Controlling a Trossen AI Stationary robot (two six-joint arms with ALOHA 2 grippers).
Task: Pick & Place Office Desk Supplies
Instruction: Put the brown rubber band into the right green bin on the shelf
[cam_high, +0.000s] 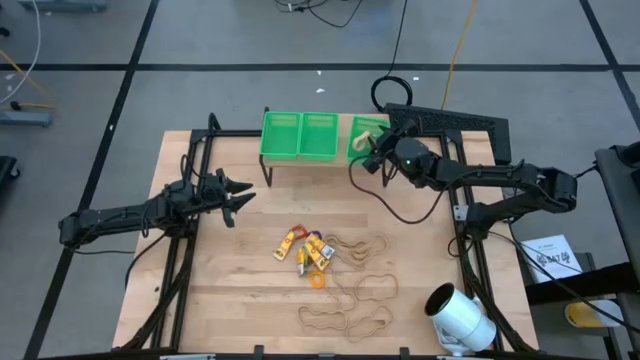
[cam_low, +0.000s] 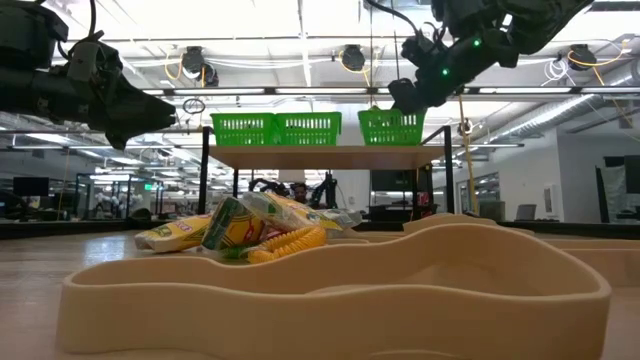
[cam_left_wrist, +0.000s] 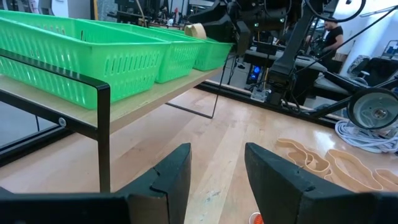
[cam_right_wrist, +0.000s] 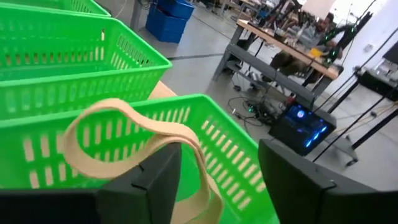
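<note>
Tan rubber-band loop (cam_right_wrist: 140, 146) drapes off my right pincer (cam_right_wrist: 217, 186), fingers parted, over the slatted green basket (cam_right_wrist: 236, 162); left pincer (cam_left_wrist: 217, 180) half-open above the desk (cam_left_wrist: 205, 130).

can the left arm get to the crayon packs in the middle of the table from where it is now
Probably yes. The left claw hangs open above bare wood, and the crayon packs lie in the open nearby; loose rubber bands and coloured spiral coils lie beside them.

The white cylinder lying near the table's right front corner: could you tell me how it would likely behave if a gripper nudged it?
The white cylinder lies on its side on the table, so a push across its axis would probably roll it. It rests close to the table's edge, so it might roll off. Its smooth-looking round surface may slip between narrow fingers.
</note>
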